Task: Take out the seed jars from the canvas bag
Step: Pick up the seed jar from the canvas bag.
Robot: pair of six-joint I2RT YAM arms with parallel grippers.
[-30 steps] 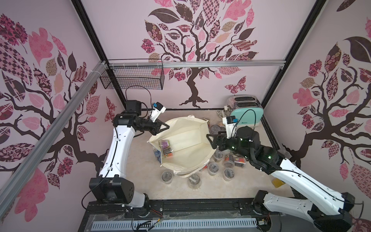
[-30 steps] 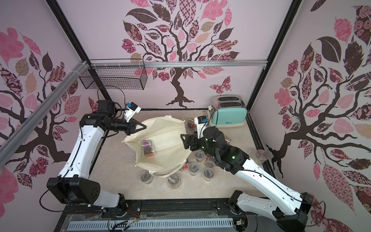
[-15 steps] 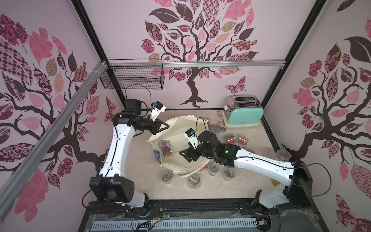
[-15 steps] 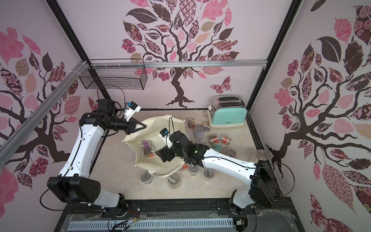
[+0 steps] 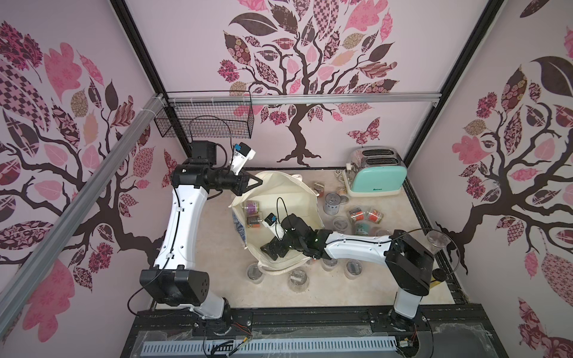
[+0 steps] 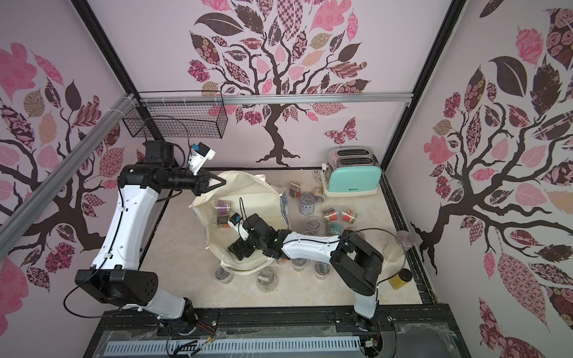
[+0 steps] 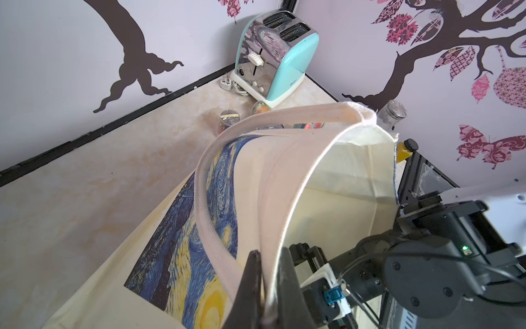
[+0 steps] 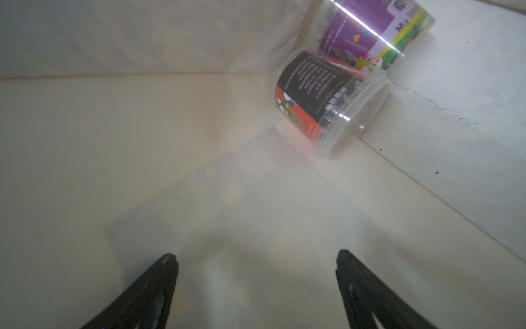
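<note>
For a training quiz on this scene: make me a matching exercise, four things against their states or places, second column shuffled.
1 left gripper
2 right gripper
3 purple-packet jar
4 toaster

A open, inside the canvas bag
B lying on its side in the bag
C upright, outside the bag
D shut on the bag's rim

Pairs: 1-D, 2-A, 3-B, 4-C.

Wore white shells along the long links of the left arm [image 5: 183,223] and right arm [image 5: 356,248], joined by blocky black motor housings [image 5: 192,178], with small round screw holes dotting the base housing [image 5: 173,286]. Carried thin black cables [image 5: 207,116] looping up to little white wrist cameras [image 5: 243,155] with blue connectors [image 5: 238,146], and showed a green light [image 7: 464,247] on a black right-arm joint. Ended in slim, black, tapered fingers [image 8: 148,290].
</note>
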